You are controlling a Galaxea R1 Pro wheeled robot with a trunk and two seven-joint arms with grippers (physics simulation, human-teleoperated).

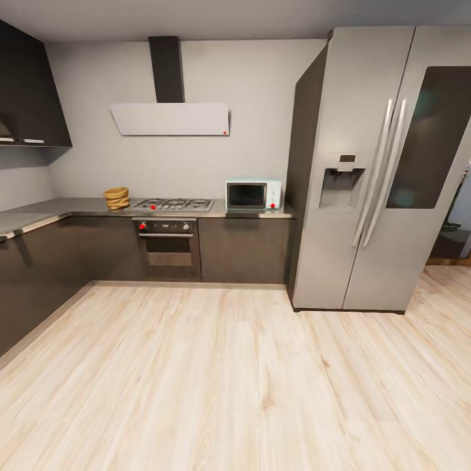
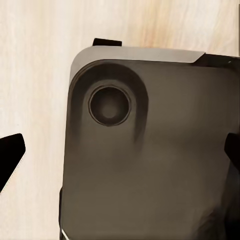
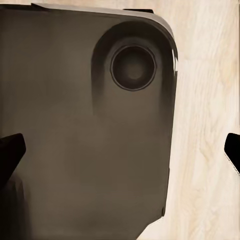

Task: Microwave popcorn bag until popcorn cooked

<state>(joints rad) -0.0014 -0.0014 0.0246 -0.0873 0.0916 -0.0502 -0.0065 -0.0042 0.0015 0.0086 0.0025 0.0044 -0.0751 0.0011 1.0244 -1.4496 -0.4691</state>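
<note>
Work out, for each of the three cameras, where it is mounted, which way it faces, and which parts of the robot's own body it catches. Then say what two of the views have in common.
Head view: on the robot's head, facing forward across the kitchen floor to the microwave on the countertop.
Left wrist view: near the left gripper, looking down on the robot's dark base; jaws apart.
Right wrist view: near the right gripper, looking down on the same base; jaws apart.
Shared: both wrist views show base and wood floor.

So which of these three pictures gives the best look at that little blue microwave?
The head view: the microwave sits whole on the countertop beside the fridge, door facing us. Both wrist views look down at the robot's dark base and wood floor.
</note>
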